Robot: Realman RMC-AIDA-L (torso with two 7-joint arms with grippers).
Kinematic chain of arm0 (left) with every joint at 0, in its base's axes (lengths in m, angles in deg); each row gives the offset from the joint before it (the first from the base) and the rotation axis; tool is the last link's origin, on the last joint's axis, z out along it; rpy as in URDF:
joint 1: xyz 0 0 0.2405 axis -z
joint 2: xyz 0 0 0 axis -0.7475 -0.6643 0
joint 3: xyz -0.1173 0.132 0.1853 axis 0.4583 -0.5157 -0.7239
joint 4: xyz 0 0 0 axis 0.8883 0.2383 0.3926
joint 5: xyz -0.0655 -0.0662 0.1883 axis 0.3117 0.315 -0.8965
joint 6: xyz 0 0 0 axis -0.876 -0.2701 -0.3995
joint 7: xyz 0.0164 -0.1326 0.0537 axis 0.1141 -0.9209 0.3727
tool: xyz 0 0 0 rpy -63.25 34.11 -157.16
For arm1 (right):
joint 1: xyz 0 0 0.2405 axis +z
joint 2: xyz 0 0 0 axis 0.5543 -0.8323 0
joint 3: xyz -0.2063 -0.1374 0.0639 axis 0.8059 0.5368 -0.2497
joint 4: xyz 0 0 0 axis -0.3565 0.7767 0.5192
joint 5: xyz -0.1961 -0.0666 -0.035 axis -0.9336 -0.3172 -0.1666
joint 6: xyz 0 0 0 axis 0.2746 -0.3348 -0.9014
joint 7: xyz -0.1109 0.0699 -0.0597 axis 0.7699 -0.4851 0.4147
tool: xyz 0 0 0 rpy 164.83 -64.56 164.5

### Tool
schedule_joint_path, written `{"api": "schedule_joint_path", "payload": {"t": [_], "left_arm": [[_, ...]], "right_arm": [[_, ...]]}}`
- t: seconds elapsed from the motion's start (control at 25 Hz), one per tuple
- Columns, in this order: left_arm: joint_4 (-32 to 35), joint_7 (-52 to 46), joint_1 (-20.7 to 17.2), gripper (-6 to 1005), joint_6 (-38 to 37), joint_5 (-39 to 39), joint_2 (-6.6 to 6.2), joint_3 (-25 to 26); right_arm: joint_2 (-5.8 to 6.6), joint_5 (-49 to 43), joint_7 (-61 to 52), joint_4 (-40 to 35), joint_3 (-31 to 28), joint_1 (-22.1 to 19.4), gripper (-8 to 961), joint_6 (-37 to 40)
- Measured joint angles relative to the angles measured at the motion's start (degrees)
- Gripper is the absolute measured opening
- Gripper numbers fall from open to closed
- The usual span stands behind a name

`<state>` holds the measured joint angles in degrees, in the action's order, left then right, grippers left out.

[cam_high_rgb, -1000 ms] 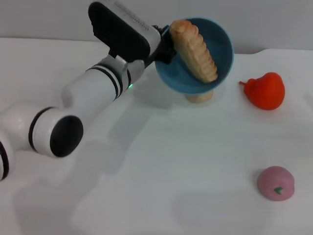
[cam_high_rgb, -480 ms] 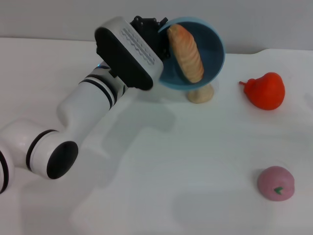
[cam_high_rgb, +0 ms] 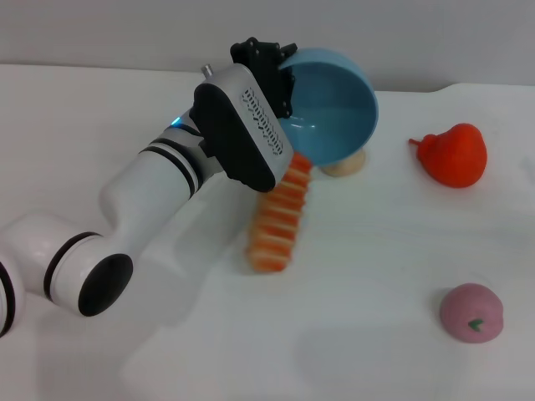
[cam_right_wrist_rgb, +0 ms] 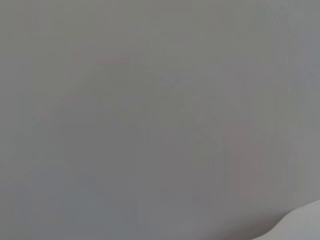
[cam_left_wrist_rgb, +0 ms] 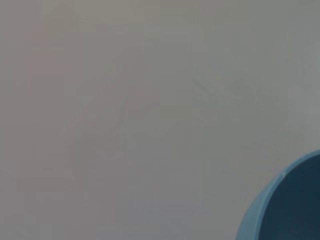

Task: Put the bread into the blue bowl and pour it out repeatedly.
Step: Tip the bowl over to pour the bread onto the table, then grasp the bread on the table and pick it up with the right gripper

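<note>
My left gripper [cam_high_rgb: 284, 79] is shut on the left rim of the blue bowl [cam_high_rgb: 334, 104], holding it above the back of the table, tipped so its empty inside faces forward and left. In the left wrist view only an arc of the blue bowl [cam_left_wrist_rgb: 282, 205] shows against the grey wall. The bread [cam_high_rgb: 280, 219], orange-and-cream striped, lies on the table just below and in front of the bowl, lengthwise toward me, its far end tucked behind my left wrist. The right gripper is out of view.
A small beige lump [cam_high_rgb: 344, 166] shows under the bowl's near side. A red pepper-shaped toy [cam_high_rgb: 453, 154] rests at the back right and a pink round toy [cam_high_rgb: 472, 312] at the front right. My left arm [cam_high_rgb: 142, 200] crosses the table's left half.
The bowl tipped further over and the bread slid out of it, dropping onto the table below. My left wrist rolled and shifted slightly right.
</note>
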<state>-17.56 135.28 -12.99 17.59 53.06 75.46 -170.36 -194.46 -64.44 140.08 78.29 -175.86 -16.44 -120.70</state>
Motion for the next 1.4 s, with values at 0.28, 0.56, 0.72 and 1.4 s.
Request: {"api": "schedule_joint_path", "payload": {"t": [0.28,0.56,0.72,1.4], "left_arm": [[-1.1,0.4,0.3,-1,0.0,0.0,0.0,0.2],[-0.9,-5.0,0.4,-1,-1.4,3.9,0.01,4.1],[-0.4,-11.7,1.7,-2,2.0,10.9,-0.02,9.0],[1.5,-14.0,2.7,-1,57.0,11.0,-2.38,60.7]], "right_arm": [[0.03,0.1,0.0,-0.6,0.0,0.3,494,0.0],[0.09,0.1,0.1,-0.9,0.3,0.5,493,-0.2],[0.1,0.1,0.7,-1.9,0.6,1.1,493,-0.5],[1.01,-9.2,5.1,-6.2,10.3,13.4,491,-1.1]]}}
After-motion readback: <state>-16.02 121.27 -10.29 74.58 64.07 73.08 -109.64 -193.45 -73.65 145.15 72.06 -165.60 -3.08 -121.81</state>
